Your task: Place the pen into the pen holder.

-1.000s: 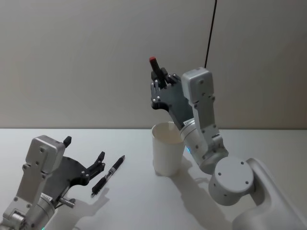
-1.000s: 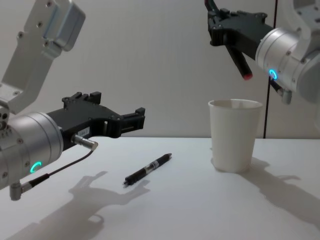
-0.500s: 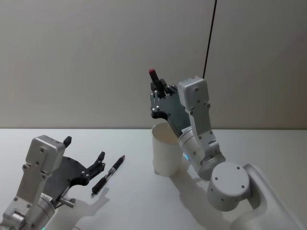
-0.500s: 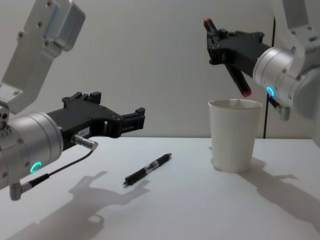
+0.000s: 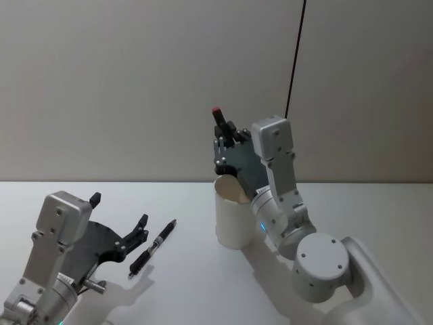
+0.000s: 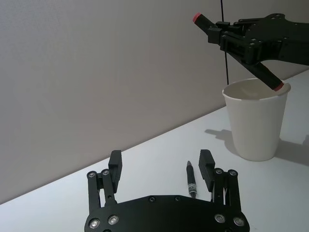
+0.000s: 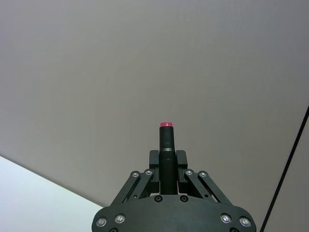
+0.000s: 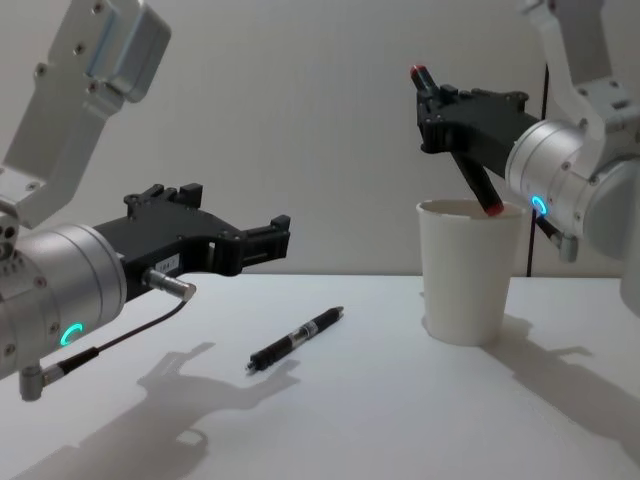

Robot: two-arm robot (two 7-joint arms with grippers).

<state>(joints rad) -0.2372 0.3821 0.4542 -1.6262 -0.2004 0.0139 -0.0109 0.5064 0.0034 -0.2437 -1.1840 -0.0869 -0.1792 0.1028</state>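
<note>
My right gripper (image 8: 437,118) is shut on a black pen (image 8: 478,182) with red ends, held tilted above the pen holder (image 8: 468,280), a white paper cup on the table. The pen's lower red end is level with the cup's rim at its opening. The same pen (image 6: 267,76) and cup (image 6: 255,126) appear in the left wrist view, and the pen (image 7: 166,145) stands between the fingers in the right wrist view. A second black pen (image 8: 296,340) lies on the table left of the cup. My left gripper (image 8: 270,240) hovers open just left of it.
The white table (image 8: 400,420) has free room in front of the cup and the lying pen. A thin black cable (image 5: 294,54) runs down the grey wall behind the right arm.
The right gripper has come down with the held pen; its lower red end dropped from well above the cup to the rim. The left arm and the lying pen have not moved.
</note>
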